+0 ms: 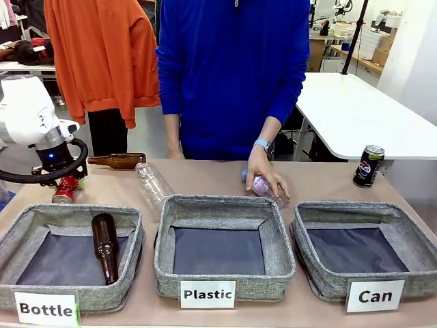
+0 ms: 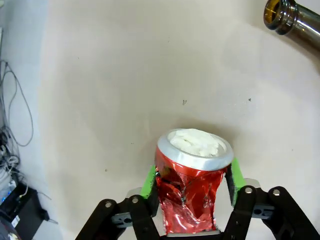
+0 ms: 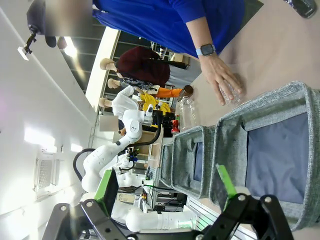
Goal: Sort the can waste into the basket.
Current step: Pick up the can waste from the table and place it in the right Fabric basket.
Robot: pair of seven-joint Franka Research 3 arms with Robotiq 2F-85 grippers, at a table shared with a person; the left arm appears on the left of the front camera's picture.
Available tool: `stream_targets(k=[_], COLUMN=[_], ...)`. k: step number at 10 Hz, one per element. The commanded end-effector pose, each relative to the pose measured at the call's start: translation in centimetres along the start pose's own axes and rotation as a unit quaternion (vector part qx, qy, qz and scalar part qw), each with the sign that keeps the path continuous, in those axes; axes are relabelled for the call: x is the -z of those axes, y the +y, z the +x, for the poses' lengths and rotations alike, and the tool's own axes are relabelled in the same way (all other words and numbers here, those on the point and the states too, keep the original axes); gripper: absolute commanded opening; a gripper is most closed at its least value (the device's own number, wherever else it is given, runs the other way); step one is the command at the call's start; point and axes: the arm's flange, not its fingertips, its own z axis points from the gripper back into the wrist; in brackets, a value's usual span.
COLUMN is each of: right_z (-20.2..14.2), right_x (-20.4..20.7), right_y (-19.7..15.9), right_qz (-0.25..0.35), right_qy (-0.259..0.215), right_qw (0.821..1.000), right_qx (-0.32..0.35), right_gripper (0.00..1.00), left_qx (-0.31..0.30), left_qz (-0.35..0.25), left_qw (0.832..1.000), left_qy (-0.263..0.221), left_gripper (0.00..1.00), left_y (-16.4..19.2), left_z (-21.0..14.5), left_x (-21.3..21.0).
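My left gripper (image 1: pixel 65 186) is part open around the crushed red-and-silver can (image 1: pixel 65 190) at the table's far left, behind the "Bottle" bin. In the left wrist view the green pads (image 2: pixel 148 181) stand at both sides of the can (image 2: pixel 192 195), with my gripper (image 2: pixel 192 186) over bare tabletop. The dark can (image 1: pixel 369 166) stands upright at the back right. In front of it sits the grey "Can" basket (image 1: pixel 311 253), with nothing in it. My right gripper (image 3: pixel 167 192) is open and holds nothing, hovering near the basket's rim (image 3: pixel 265 107).
The "Plastic" bin (image 1: pixel 164 253) is in the middle; the "Bottle" bin (image 1: pixel 13 239) at left holds a brown bottle (image 1: pixel 104 246). Another brown bottle (image 1: pixel 119 160) and a clear plastic bottle (image 1: pixel 151 181) lie behind them. The person's hand (image 1: pixel 263 174) rests on a small plastic bottle (image 1: pixel 261 186).
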Motion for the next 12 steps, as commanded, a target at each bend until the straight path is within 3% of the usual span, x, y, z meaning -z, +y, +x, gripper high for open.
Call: stream_targets(k=[1,2,4,6,8,10,12], right_z=[0.3,0.3,0.3,0.3,0.3,0.3,0.3], right_x=[0.1,0.1,0.1,0.1,0.1,0.1,0.1], right_y=[0.1,0.1,0.1,0.1,0.1,0.1,0.1], right_qz=[0.012,0.012,0.012,0.012,0.012,0.012,0.012], right_qy=[-0.008,-0.008,-0.008,-0.008,-0.008,-0.008,-0.008], right_qw=[1.000,1.000,1.000,1.000,1.000,1.000,1.000], right_qx=[-0.013,-0.013,-0.013,-0.013,-0.013,-0.013,-0.013], right_gripper=[1.00,1.00,1.00,1.00,1.00,1.00,1.00], left_qx=[0.003,0.012,0.018,0.032,0.107,0.245,0.425], left_qz=[0.018,0.017,-0.002,-0.051,-0.145,-0.233,-0.264], left_qw=[1.000,1.000,1.000,0.998,0.983,0.940,0.864], left_qy=[0.014,0.022,0.025,0.031,0.048,0.048,0.060], left_gripper=[0.00,0.15,0.00,0.00,0.00,0.00,0.00], left_y=[-0.1,0.0,0.4,1.4,4.1,7.4,9.9], left_z=[0.2,0.0,-0.7,-1.4,-4.4,-10.8,-18.5], left_x=[-0.6,-0.7,-1.5,-4.4,-11.1,-17.4,-19.4])
